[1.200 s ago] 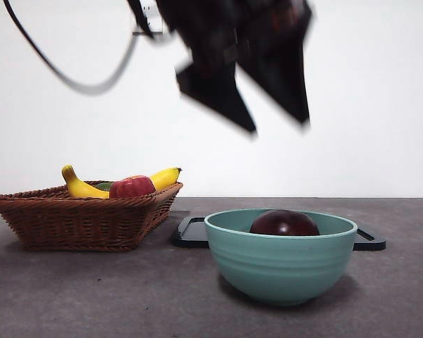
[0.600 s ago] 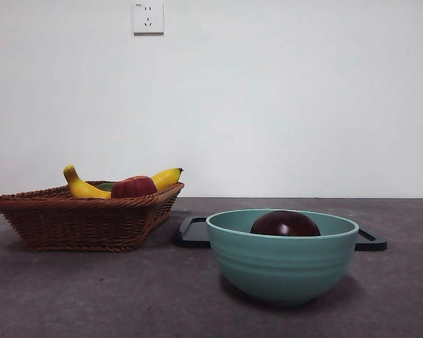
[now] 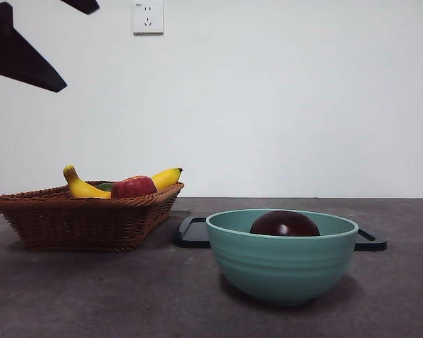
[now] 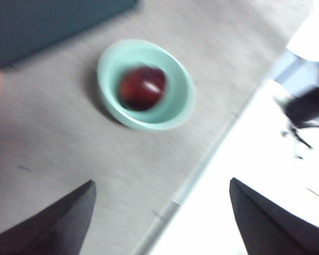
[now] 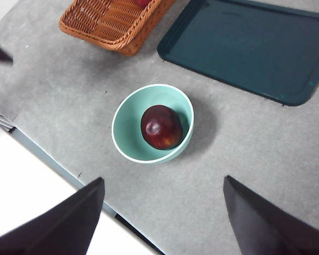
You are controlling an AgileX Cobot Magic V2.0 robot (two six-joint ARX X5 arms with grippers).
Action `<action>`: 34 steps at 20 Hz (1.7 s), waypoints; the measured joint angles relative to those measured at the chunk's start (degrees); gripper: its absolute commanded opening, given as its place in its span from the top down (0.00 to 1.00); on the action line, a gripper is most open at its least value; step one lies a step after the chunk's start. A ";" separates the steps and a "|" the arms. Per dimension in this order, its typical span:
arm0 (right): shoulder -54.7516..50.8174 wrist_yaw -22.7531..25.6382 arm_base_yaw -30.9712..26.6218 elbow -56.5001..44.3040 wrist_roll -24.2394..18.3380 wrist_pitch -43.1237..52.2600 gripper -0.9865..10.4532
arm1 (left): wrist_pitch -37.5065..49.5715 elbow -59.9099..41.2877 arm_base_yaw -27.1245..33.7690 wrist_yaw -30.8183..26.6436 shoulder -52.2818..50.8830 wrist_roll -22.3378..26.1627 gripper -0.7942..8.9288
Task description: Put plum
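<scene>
The plum [image 3: 285,224], dark maroon and glossy, lies inside the teal bowl [image 3: 282,267] on the grey table. It also shows in the left wrist view [image 4: 142,87] and in the right wrist view [image 5: 161,127], inside the bowl [image 4: 176,114] [image 5: 125,133]. My left gripper [image 4: 161,181] is open and empty, high above and off to the side of the bowl; its view is blurred. In the front view it shows as black tips [image 3: 28,63] at the top left corner. My right gripper [image 5: 163,179] is open and empty, high over the table's edge near the bowl.
A wicker basket [image 3: 84,218] [image 5: 114,24] with bananas [image 3: 81,186] and a red apple [image 3: 132,187] stands left of the bowl. A dark flat tray [image 3: 192,232] [image 5: 244,48] lies behind the bowl. The table's front edge [image 5: 58,170] runs close to the bowl.
One second ago an open gripper hung high above the bowl. It left the front view, and black tips now show at the top left corner. The plum stays in the bowl.
</scene>
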 measured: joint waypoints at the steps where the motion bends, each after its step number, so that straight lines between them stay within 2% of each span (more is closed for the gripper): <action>1: 0.35 0.00 0.00 0.00 0.00 0.00 0.60 | 0.26 0.00 -0.26 1.01 -0.02 -0.31 0.50; 6: 2.71 -0.04 0.00 0.00 0.02 0.00 0.60 | 0.83 0.00 -0.81 1.29 -0.17 -1.07 0.50; 11: 6.69 -0.09 1.42 0.00 1.79 0.24 0.60 | 1.14 0.00 -0.81 1.29 -0.17 -1.20 0.50; 17: 16.52 0.22 7.15 -4.48 6.34 12.00 0.63 | 1.31 0.00 -0.81 1.29 -0.17 -1.20 0.50; 21: 23.26 7.30 12.26 -6.27 8.15 18.91 0.63 | 1.33 0.00 -0.81 1.29 -0.17 -1.20 0.50; 26: 30.88 12.81 17.33 -6.27 9.60 25.90 0.63 | 1.38 0.00 -0.81 1.29 -0.17 -1.18 0.50; 29: 35.17 15.87 20.02 -6.27 10.08 28.89 0.69 | 1.57 0.00 -0.81 1.29 -0.17 -1.18 0.50; 34: 40.26 20.31 22.73 -6.27 10.91 33.33 0.71 | 1.62 0.00 -0.81 1.29 -0.17 -1.18 0.50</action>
